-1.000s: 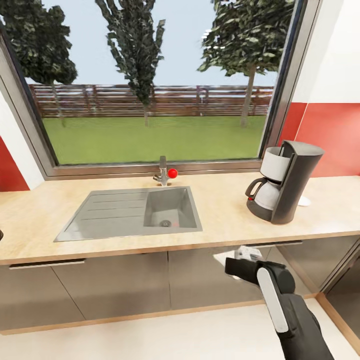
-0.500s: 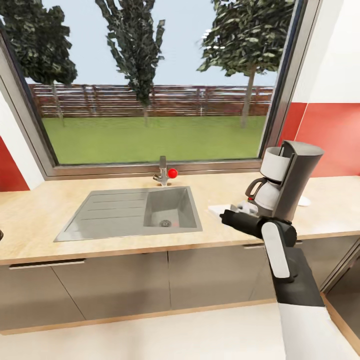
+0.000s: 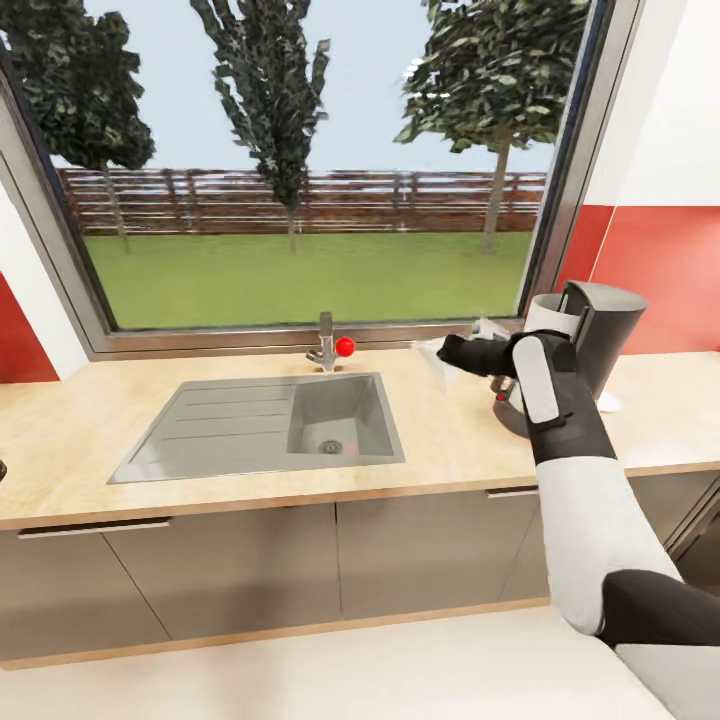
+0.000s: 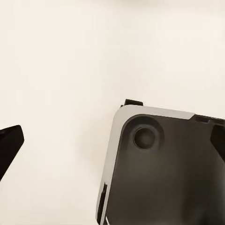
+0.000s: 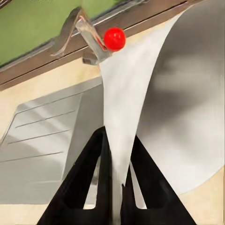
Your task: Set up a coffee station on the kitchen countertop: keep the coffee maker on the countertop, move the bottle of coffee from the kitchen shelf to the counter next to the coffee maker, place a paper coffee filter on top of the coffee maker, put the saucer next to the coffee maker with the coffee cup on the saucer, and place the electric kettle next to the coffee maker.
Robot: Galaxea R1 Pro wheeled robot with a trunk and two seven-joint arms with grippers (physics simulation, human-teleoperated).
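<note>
Pincer fingers on your right arm are pressed nearly together on the thin white paper coffee filter, pinching it at its lower edge; the right pincer has only the sheet's thickness between its black fingertips. From the right wrist view, the filter fans out ahead of the pincer as a pale curved sheet, and beyond it lie the grey steel sink with its ribbed drainboard and the metal faucet with a red knob by the window frame.

In the head view your right pincer is raised above the light wooden surface, with the filter jutting from its tip toward the sink side. Just behind the pincer's wrist stands the dark grey coffee maker with a white carafe, partly hidden by your forearm.

Your left pincer's black fingertips show at the edges of the left wrist view, set wide apart and holding nothing, above a grey part of the robot's base and pale floor.
</note>
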